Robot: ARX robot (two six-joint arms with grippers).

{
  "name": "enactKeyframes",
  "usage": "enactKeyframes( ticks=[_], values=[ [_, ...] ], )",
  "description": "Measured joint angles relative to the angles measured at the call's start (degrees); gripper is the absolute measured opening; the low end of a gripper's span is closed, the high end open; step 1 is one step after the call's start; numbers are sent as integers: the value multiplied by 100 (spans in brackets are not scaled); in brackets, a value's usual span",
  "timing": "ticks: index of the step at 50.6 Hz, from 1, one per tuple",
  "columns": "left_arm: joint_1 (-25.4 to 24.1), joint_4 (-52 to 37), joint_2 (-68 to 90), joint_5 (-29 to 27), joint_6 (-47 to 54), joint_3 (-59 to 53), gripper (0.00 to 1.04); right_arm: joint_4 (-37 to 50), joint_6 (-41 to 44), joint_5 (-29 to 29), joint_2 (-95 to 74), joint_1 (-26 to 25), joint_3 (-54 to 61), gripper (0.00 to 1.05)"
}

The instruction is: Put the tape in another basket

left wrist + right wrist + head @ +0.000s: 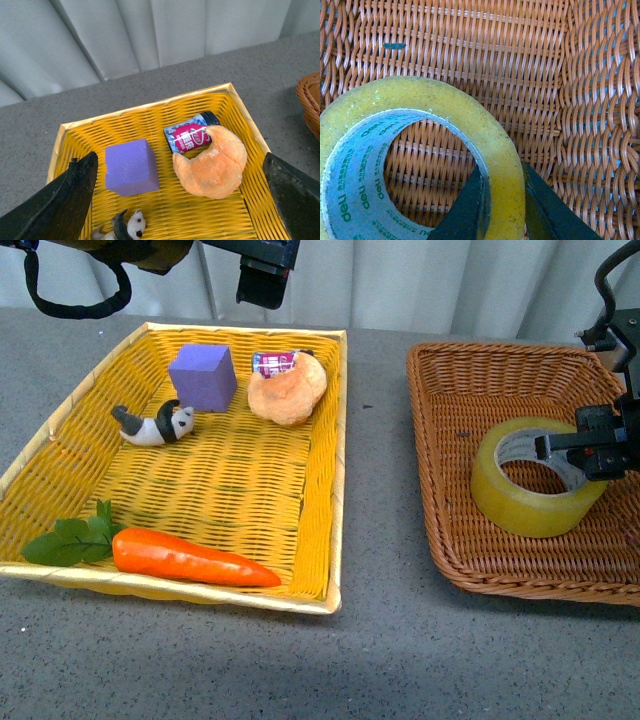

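Note:
The tape (535,480) is a wide yellow roll with a grey-white printed core, tilted inside the brown wicker basket (455,390) at the right. My right gripper (560,450) is starting to open at the tape's wall, one finger inside the core and one outside. In the right wrist view the tape (485,130) fills the near part over the basket's weave (520,60), with my right gripper (502,200) astride its rim. My left gripper (180,200) stands open, high above the yellow basket's far end, holding nothing.
The yellow woven basket (330,440) at the left holds a purple cube (203,376), a croissant (288,390), a small can (272,362), a panda figure (155,425) and a carrot (185,557). Grey tabletop runs between the two baskets.

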State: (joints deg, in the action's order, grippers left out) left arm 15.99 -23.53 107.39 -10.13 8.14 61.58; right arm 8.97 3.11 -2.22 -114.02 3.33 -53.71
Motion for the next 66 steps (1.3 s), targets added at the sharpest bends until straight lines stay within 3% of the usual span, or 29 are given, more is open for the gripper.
enactKeyframes(
  ticks=[10, 20, 22, 26, 29, 31, 35, 41, 52, 55, 66],
  values=[
    [-13, -238, -109, -275, -164, -155, 98, 216, -109, -33, 31, -37, 61, 52],
    [-76, -1008, -597, -1576, -535, -706, 98, 935, -214, -240, 951, -153, 656, 95],
    [-70, -1091, -664, -1851, -627, -782, 98, 1043, -219, -168, 1130, -184, 767, 98],
    [-66, -1147, -708, -2052, -704, -844, 98, 1104, -219, -133, 1279, -199, 833, 95],
    [-66, -1154, -713, -2081, -737, -861, 98, 2334, -238, 109, 1145, -262, 1174, 88],
    [-131, -1556, -717, -1598, -739, -1016, 93, 3585, -245, 203, 1014, -280, 1558, 81],
    [-262, -2612, -866, -579, -743, -1576, 81, 5248, -245, 219, 966, -284, 2288, 68],
    [-466, -3296, -1357, -96, -761, -2485, 61, 6413, -245, 199, 1491, -332, 2946, 49],
    [-844, -3578, -2481, 251, -807, -3906, 16, 6260, -245, 212, 2717, -330, 3960, 4],
    [-929, -3578, -2800, 328, -839, -4256, 4, 5735, -245, 210, 3298, -330, 4129, 1],
    [-1165, -3467, -3877, 590, -828, -5167, 4, 4977, -249, 210, 4811, -330, 4774, 1]
  ],
)
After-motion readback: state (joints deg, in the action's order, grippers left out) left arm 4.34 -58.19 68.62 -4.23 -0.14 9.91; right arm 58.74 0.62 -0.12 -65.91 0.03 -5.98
